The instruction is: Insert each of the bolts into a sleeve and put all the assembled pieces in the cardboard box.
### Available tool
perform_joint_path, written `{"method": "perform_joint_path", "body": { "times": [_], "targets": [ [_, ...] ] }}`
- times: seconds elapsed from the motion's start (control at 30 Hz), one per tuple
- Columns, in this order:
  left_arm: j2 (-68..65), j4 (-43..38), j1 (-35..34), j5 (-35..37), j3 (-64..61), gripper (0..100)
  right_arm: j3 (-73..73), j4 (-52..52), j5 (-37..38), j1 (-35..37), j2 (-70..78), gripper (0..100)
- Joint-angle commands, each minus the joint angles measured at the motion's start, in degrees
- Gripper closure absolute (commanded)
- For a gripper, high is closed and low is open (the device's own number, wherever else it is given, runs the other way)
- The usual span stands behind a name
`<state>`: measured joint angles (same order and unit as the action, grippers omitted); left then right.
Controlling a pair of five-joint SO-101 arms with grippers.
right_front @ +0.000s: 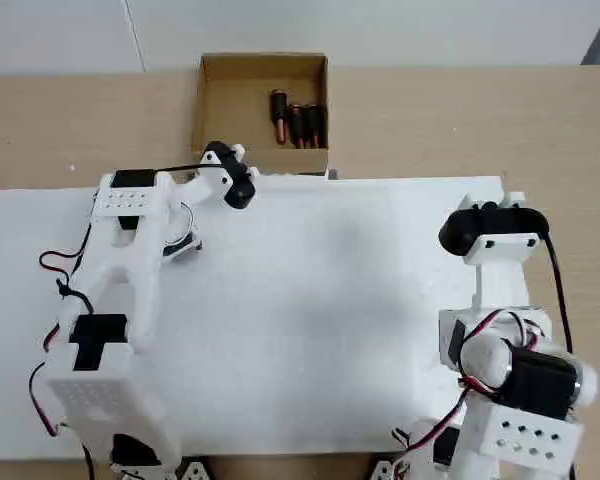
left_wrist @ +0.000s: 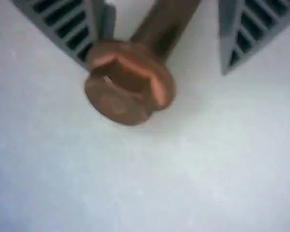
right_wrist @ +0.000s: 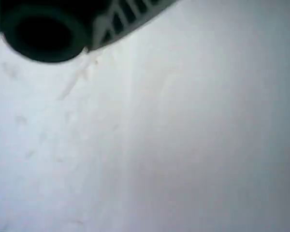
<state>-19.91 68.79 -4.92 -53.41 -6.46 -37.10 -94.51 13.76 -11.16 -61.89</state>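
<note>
On the foam board [right_front: 330,300], just in front of the cardboard box [right_front: 235,105], the left gripper [left_wrist: 157,63] stands open astride a bolt [left_wrist: 130,89], not clamping it. Closing off-centre could roll the bolt aside or grab it crooked, spoiling insertion.

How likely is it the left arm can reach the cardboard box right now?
Probably yes: the left gripper sits right beside the cardboard box, whose top is open; nothing stands between.

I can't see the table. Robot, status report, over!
Left pincer open around copper bolt, beside cardboard box. Right pincer over foam. Assembled pieces boxed. Nothing blocking.
</note>
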Motion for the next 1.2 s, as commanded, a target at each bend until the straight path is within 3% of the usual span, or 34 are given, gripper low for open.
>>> {"method": "perform_joint_path", "body": {
  "times": [0.0, 0.13, 0.27, 0.47, 0.63, 0.93, 1.17],
  "targets": [
    [-1.8, -1.8, 0.6, -0.4, 0.4, 89, 0.5, 0.9, 0.0, -0.3, -0.5, 99.5],
    [-1.8, -1.8, 1.1, -0.3, 0.4, 100, 0.5, 0.9, 0.0, -0.3, -0.5, 99.5],
    [0.5, 0.2, 2.2, -0.3, 0.6, 100, 0.6, 0.8, 0.0, -0.3, -0.5, 99.5],
    [10.6, 11.3, 8.1, 0.4, 2.3, 100, 6.4, -1.5, -0.3, -0.2, -0.6, 99.5],
    [19.8, 13.3, 11.1, 9.8, 2.6, 100, 9.7, -3.0, 0.0, -0.2, -0.6, 99.5],
    [37.5, 17.9, 15.1, 16.6, 2.5, 100, 11.0, -3.6, 2.1, -0.3, -6.3, 99.5],
    [47.4, 17.8, 20.7, 32.4, 0.2, 100, 5.3, -1.9, 5.6, -0.6, -18.6, 99.5]
  ]
}}
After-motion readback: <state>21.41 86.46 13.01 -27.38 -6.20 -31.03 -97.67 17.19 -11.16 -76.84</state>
